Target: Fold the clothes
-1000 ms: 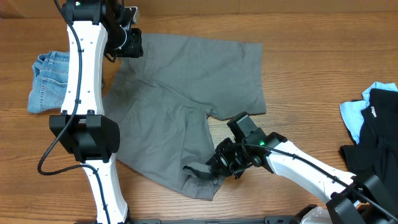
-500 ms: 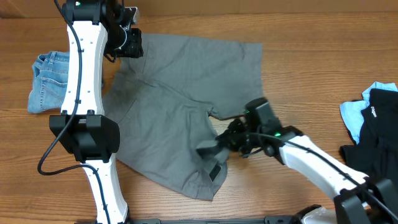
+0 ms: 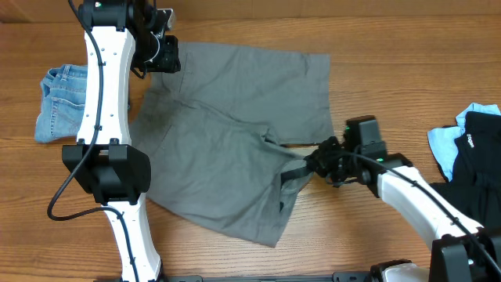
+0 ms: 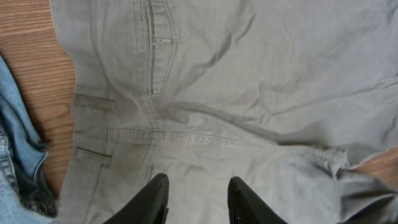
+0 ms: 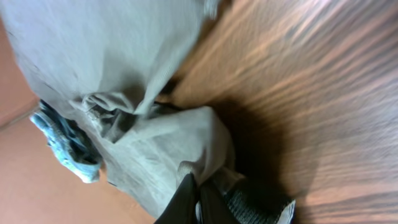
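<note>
Right-wrist view shows your right gripper [image 5: 198, 200] pinched shut on a bunch of the grey shorts [image 5: 124, 56] at the near leg's hem, and the hold looks sound. Overhead, that leg is drawn rightward into a ridge, and the shorts lie spread across the middle of the table [image 3: 391, 70]. My judgement is that you should carry the hem in a low arc over to the far leg and lay it edge on edge. A bunched pinch may leave a crease, so pull lightly taut first. At the far left, your left gripper [image 4: 199, 186] stands fingers apart over the waistband. Let it pin that corner, clear of the denim shorts [image 3: 63, 102].
</note>
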`<move>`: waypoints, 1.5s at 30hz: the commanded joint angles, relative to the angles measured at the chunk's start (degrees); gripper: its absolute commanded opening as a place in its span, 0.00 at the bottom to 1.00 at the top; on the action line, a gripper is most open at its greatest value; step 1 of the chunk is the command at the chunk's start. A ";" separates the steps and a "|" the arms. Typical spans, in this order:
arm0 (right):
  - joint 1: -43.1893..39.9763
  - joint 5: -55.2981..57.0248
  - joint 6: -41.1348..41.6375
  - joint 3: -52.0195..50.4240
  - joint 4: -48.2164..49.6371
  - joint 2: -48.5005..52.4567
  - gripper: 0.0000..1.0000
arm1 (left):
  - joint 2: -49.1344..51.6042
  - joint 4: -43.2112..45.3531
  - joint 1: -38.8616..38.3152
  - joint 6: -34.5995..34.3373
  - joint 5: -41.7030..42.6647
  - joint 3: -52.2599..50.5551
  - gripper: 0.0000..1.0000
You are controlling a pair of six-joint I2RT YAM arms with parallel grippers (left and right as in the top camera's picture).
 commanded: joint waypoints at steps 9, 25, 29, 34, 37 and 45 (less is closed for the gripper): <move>-3.34 -14.53 -19.45 0.70 -5.05 -1.22 0.52 | -1.20 0.09 -0.44 0.92 -0.11 1.22 0.37; -3.32 -12.09 -27.04 0.70 -19.58 1.11 0.53 | -1.20 -0.11 -0.44 0.92 -0.09 1.22 0.38; -3.32 -15.52 -27.43 0.70 -20.20 1.11 0.56 | -1.20 -0.11 -0.46 0.90 -0.09 1.22 0.38; -3.32 -13.27 -23.28 0.70 -14.38 1.40 0.59 | -1.20 -0.11 -0.44 0.90 -0.09 1.22 0.39; -2.99 -11.89 -20.24 0.52 -10.97 2.75 0.58 | -1.20 -0.13 -0.44 0.90 -0.09 1.22 0.38; 0.96 -11.87 -15.74 0.33 -4.85 7.78 0.39 | -1.20 -0.11 -0.50 0.92 -0.09 1.22 0.39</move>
